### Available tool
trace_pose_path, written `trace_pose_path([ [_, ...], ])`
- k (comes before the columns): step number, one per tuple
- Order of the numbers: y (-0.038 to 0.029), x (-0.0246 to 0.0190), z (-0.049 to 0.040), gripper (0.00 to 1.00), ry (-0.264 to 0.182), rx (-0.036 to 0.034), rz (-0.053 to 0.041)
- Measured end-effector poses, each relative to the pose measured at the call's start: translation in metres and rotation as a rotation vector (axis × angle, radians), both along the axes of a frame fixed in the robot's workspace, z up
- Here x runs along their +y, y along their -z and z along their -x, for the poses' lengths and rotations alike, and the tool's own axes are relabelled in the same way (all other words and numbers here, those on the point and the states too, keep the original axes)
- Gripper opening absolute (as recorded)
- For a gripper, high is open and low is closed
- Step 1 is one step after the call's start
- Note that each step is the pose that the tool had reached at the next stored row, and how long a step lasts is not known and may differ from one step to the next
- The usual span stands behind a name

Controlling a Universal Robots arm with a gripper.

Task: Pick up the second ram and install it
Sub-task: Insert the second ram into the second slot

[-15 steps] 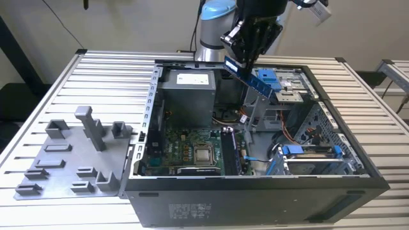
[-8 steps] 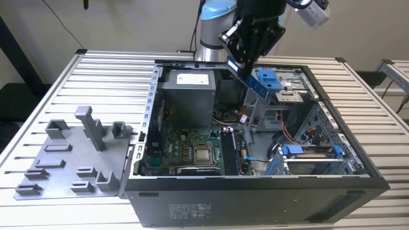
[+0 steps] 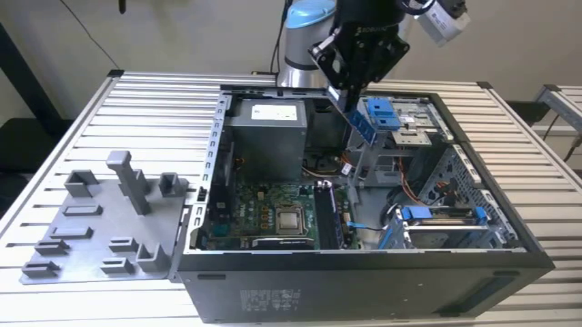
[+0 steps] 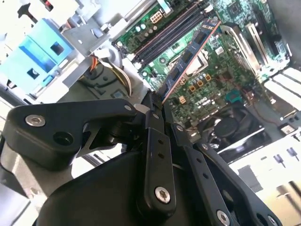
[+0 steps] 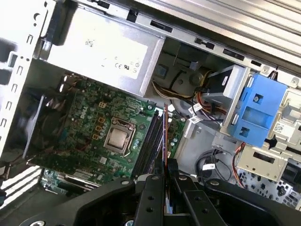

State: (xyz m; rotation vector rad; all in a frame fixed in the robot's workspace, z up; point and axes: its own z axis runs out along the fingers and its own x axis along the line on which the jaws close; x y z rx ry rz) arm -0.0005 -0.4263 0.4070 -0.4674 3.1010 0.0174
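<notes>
- Open tower case (image 3: 364,276) lies on its side on a slatted metal surface (image 3: 136,116), side panel off, insides facing up.
- Exterior view: gripper (image 3: 344,94) hangs at 12 o'clock, over the far end of the case.
- Jaws are clenched near the middle of the second ram (image 3: 358,122). The stick hangs from them tilted, 1 end pointing toward 5 o'clock, just in front of a blue drive caddy (image 3: 389,112).
- The ram is in the air, well clear of the motherboard (image 3: 259,211), not seated in anything.
- Power supply (image 3: 268,129) sits at 11 o'clock inside the case. CPU socket (image 3: 291,219) is near the view's middle, toward 6 o'clock.
- Grey holder tray (image 3: 91,231) with upright blocks lies at 9 o'clock, just beside the case on the exterior view's left.
- Second wrist view: gripper (image 4: 153,107) pinches the ram (image 4: 188,56), which shows black chips in a row down its face and a reddish line along 1 long edge.
- Beyond the stick, the memory slots (image 4: 171,30) run roughly parallel to it.
- A black fan (image 4: 225,127) shows past the gripper's linkage.
- First wrist view: the ram (image 5: 165,136) appears edge-on, a thin line coming out of the gripper (image 5: 165,181).
- That line runs alongside the memory slots (image 5: 151,139), with the CPU socket (image 5: 116,140) on their other side.
- I cannot tell from the pictures whether any slot already holds a stick.
</notes>
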Motion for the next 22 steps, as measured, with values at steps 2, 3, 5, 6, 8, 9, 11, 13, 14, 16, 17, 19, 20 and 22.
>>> trace_pose_path([
  [2,0.0004,0.0,0.0,0.14,0.037,0.0,0.0001],
  [3,0.0006,0.0,0.0,0.14,0.055,0.0,0.0],
  [5,0.0011,0.0,0.0,0.14,0.091,0.0,0.0001],
  [6,0.0013,0.0,0.0,0.14,0.11,0.0,0.0001],
  [8,0.0017,0.0,0.0,0.14,0.145,0.0001,0.0001],
  [9,0.0019,0.0,0.0,0.14,0.165,0.0,0.0001],
  [11,0.0023,0.0,0.0,0.14,0.201,0.0,0.0001],
  [13,0.0026,0.0,0.0,0.14,0.236,0.0,0.0001],
  [14,0.0028,0.0,0.0,0.14,0.254,0.0,0.0001],
  [16,0.0031,0.0,0.0,0.14,0.289,0.0,0.0],
  [17,0.0032,0.0,0.0,0.14,0.307,0.0,0.0],
  [19,0.0033,0.0,0.0,0.14,0.339,0.0001,0.0002],
  [20,0.0034,0.0,0.0,0.14,0.353,0.0,0.0001],
  [22,0.0034,0.0,0.0,0.14,0.366,0.0,0.0],
])
